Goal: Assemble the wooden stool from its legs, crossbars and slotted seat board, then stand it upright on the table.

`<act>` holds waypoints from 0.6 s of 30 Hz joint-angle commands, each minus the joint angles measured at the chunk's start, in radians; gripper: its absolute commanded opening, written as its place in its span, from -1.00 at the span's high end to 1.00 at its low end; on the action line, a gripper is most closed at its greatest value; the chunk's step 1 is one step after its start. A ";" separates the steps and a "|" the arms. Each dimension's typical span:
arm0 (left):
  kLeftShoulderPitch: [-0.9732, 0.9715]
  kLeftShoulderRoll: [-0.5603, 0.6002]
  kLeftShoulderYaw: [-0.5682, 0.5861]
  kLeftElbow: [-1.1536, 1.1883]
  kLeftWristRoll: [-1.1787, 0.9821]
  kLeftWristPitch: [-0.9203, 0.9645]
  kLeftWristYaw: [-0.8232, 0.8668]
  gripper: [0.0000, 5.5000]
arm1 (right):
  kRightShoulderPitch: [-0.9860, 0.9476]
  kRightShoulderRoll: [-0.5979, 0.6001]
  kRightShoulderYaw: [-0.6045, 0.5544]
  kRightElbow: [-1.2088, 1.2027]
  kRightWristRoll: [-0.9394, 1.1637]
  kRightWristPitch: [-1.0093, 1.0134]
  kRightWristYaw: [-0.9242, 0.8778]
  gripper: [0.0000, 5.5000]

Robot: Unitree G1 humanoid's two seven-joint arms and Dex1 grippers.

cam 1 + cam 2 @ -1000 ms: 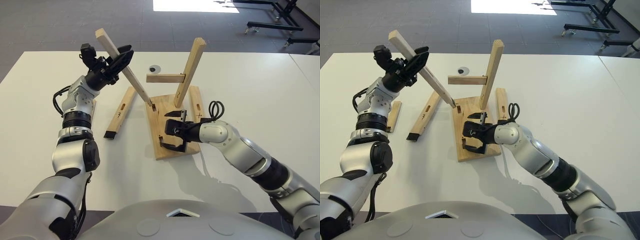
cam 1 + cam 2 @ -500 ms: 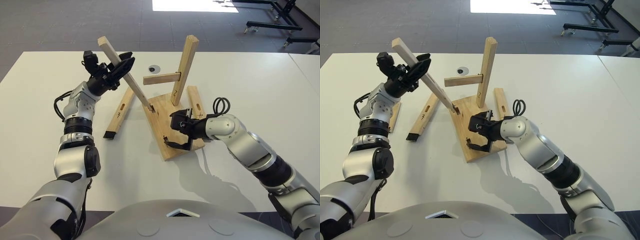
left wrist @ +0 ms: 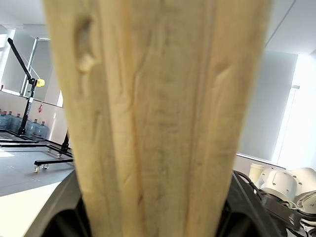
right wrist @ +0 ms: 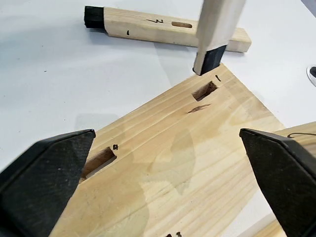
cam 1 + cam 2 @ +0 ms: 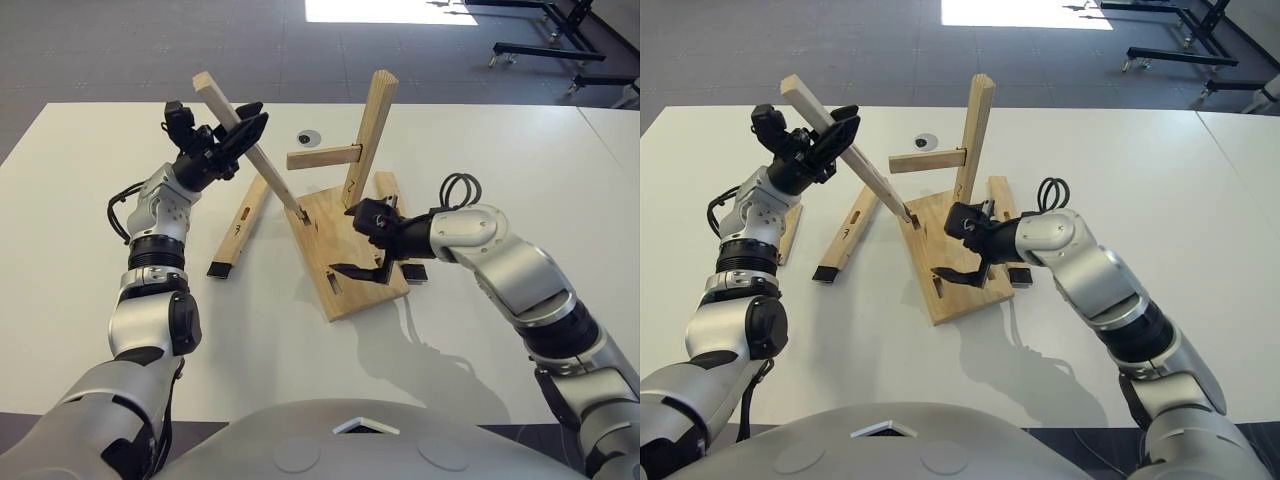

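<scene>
Wooden leg (image 5: 275, 180) clamped in my left gripper (image 5: 245, 128) may miss its slot (image 4: 205, 90) and shove the seat board (image 5: 350, 295) beneath my spread right gripper (image 5: 365, 243).

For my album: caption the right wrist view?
Open gripper above the seat board; a leg ends near a slot.

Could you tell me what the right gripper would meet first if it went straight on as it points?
Probably the seat board, on its bare face: the right gripper, jaws open, points straight at it, though how far off is unclear.
</scene>
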 commanded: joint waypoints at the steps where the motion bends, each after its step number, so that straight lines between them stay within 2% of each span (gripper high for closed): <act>1: -0.034 -0.001 -0.006 0.081 0.024 -0.037 -0.008 0.27 | -0.012 0.011 -0.018 0.020 0.030 0.005 -0.003 -0.96; 18: -0.137 -0.006 -0.015 0.251 0.085 -0.113 -0.034 0.27 | -0.001 0.042 0.005 0.016 0.058 0.011 -0.053 -0.96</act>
